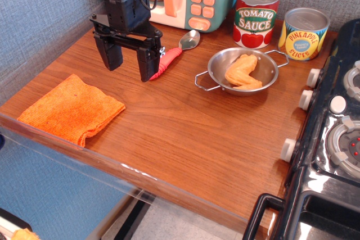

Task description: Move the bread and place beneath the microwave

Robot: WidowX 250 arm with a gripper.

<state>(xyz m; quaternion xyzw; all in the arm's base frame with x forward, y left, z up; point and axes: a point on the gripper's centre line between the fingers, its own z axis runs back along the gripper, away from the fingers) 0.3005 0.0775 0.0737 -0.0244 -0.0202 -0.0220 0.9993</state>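
One gap matters: our gripper (127, 63), jaws apart and empty, hangs well left of the bread (243, 72), which lies lengthwise in the steel strainer bowl (216, 63).

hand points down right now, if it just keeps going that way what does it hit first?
Probably the bare wooden table. The hand is open and empty; the spoon lies just beside its right finger, though depth is unclear.

Bright even light, sharp focus; glare on table (135, 168) front edge.
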